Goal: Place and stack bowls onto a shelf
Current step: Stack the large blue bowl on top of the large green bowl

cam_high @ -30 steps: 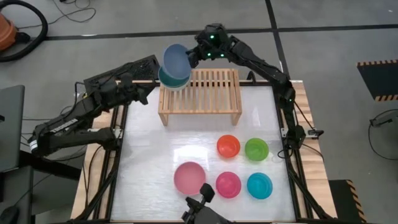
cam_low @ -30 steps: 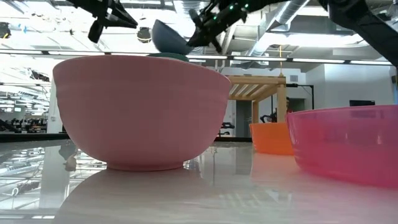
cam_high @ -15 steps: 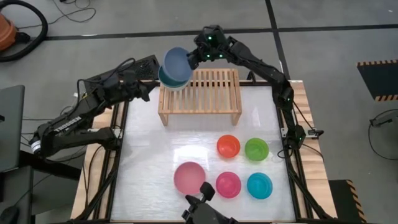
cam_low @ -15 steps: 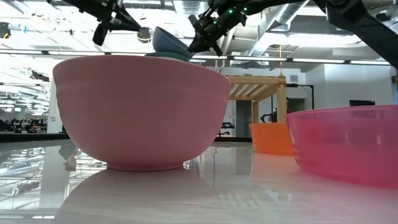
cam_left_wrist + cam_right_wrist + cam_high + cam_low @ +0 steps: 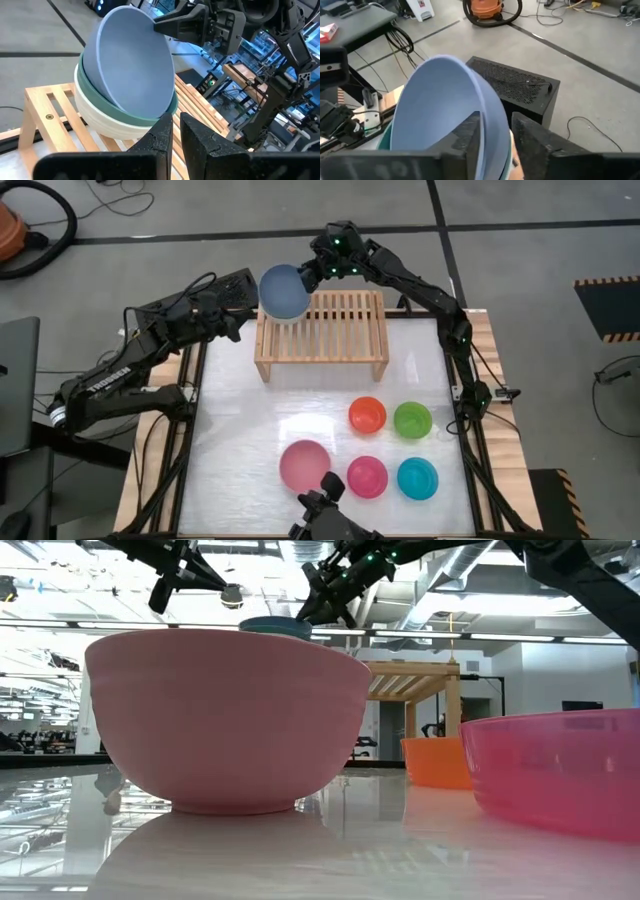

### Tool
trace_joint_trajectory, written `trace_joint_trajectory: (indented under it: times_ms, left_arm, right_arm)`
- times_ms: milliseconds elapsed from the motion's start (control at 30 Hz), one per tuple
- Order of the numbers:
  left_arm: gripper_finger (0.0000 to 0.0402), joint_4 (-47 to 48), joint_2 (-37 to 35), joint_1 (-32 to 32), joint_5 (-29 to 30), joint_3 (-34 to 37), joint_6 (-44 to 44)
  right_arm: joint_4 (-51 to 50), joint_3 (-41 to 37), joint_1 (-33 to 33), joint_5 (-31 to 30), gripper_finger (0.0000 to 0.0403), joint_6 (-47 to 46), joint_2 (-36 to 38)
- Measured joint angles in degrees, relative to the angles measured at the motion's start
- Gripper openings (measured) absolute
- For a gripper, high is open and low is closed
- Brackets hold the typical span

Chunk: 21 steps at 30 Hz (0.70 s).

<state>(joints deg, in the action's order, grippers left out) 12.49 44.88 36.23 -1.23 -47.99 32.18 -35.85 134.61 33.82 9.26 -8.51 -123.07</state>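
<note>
A slate-blue bowl (image 5: 283,290) lies tilted inside a teal bowl (image 5: 150,117), which nests in a cream bowl (image 5: 107,127) on the left end of the light-wood shelf (image 5: 340,330). My right gripper (image 5: 308,275) is letting go of the slate-blue bowl (image 5: 440,110). My left gripper (image 5: 238,328) hovers shut just left of the stack, its fingers (image 5: 176,122) pointing at it without touching. A pink bowl (image 5: 305,465) and small orange (image 5: 367,415), green (image 5: 412,420), magenta (image 5: 367,477) and cyan (image 5: 417,478) bowls stand on the table. My right gripper is opening around the slate-blue bowl's rim (image 5: 492,107) on the far right side, one finger (image 5: 470,135) inside the bowl and one (image 5: 535,140) outside. It comes slanting down from the far right. The bowl is tilted, gripper side raised, its lower part resting in the teal bowl.
The rest of the shelf's slatted top (image 5: 350,310) is bare to the right of the stack. The pink bowl (image 5: 225,720) and the magenta bowl (image 5: 560,770) fill the near low view. Bare white table (image 5: 240,410) lies between the shelf and the loose bowls.
My right gripper has moved down toward the shelf's left end and tipped the slate-blue bowl toward level. The bowl, held high and steeply tilted above the teal bowl a second ago, has sunk into it and now covers it from above.
</note>
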Motion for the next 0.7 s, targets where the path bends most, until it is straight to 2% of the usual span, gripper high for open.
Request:
trace_joint_trajectory:
  times_ms: [200,333,500,700]
  left_arm:
    - [0.0020,-1.26,0.00,-0.02,0.39,0.00,0.04]
    - [0.0020,-2.82,0.00,-0.02,0.61,0.00,-0.55]
    - [0.0020,-3.05,0.02,-0.02,3.15,0.00,-1.34]
    - [0.0020,-2.99,0.02,-0.02,4.70,0.00,-1.85]
  right_arm:
    - [8.48,0.00,0.01,1.64,0.0202,1.32,0.22]
    - [15.31,0.02,-0.46,2.80,0.0206,3.09,0.66]
    - [15.30,0.02,-0.31,8.82,0.0146,4.06,-0.09]
    - [14.67,0.00,-0.31,9.08,0.0067,4.06,-3.53]
